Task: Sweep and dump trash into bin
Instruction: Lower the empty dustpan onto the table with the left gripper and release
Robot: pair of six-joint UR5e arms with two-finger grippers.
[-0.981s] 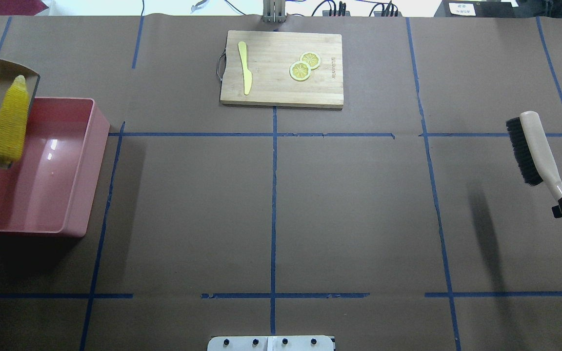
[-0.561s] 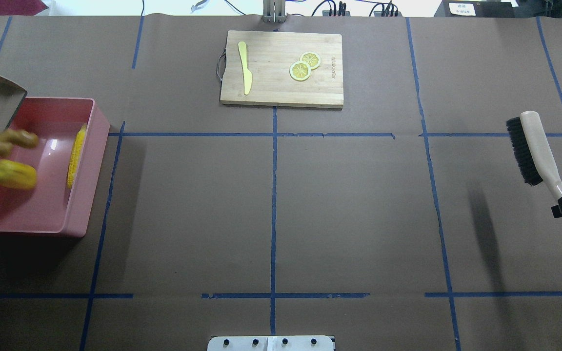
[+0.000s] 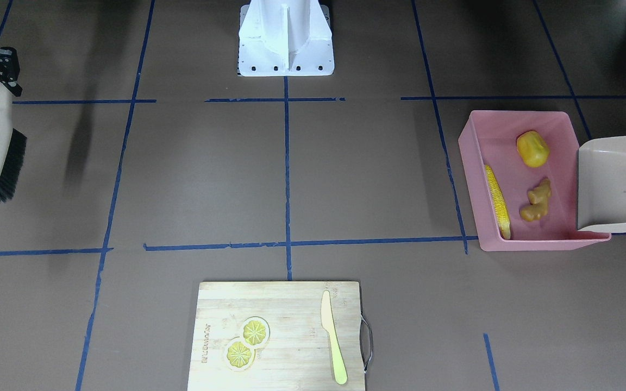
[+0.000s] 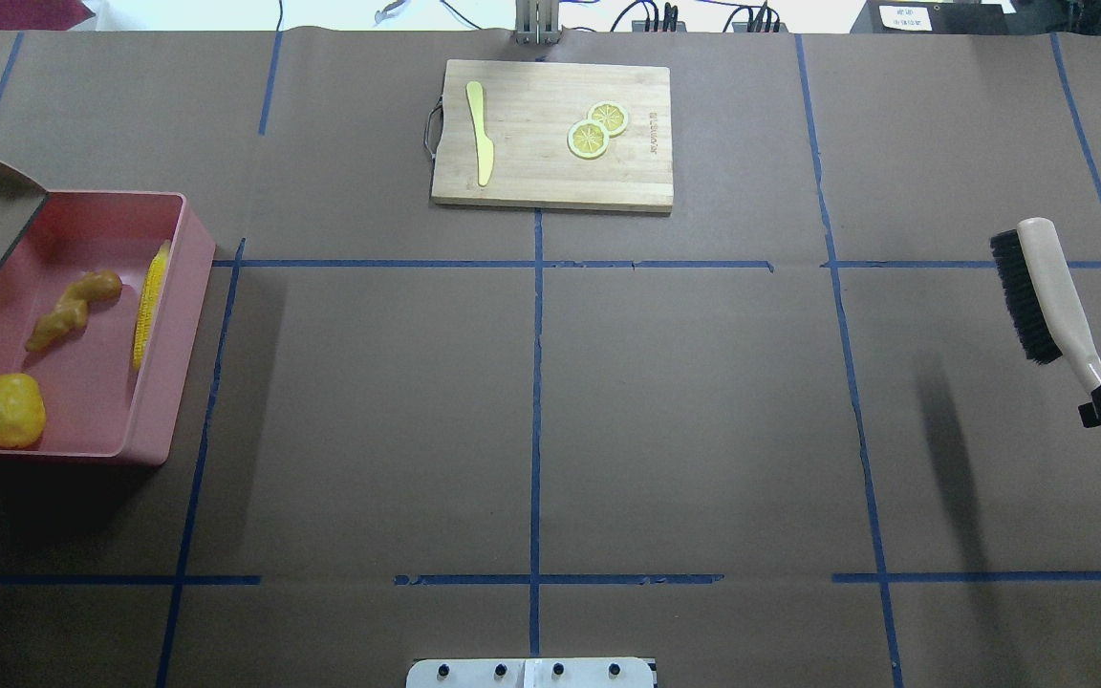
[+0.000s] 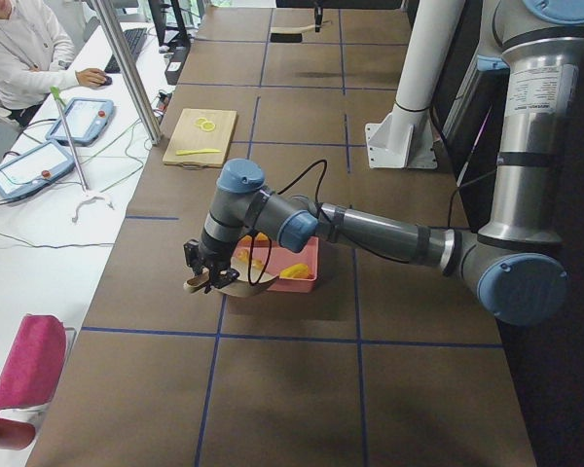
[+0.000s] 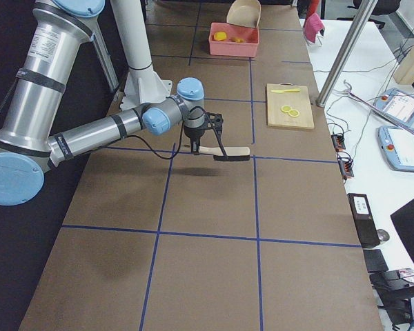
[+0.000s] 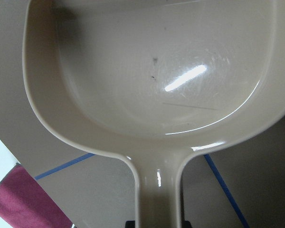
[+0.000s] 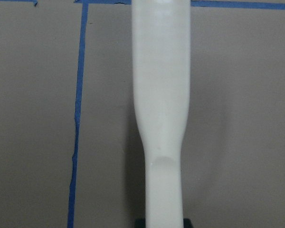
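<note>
Pink bin (image 4: 163, 411), yellow corn (image 4: 150, 306), beige dustpan (image 3: 617, 184), cream brush (image 4: 1062, 296)

The overhead view looks forward and down from behind the robot, with the cutting board (image 4: 551, 134) at its far edge. The front-facing view looks steeply down from the board's side toward the robot's base (image 3: 286, 43), and shares the whole table, bin (image 3: 500, 136) included. The side views look along the table from opposite ends, each with the board at middle distance, while the wrist cameras sit close, one on the dustpan (image 7: 152, 71), one on the brush handle (image 8: 161, 95).
</note>
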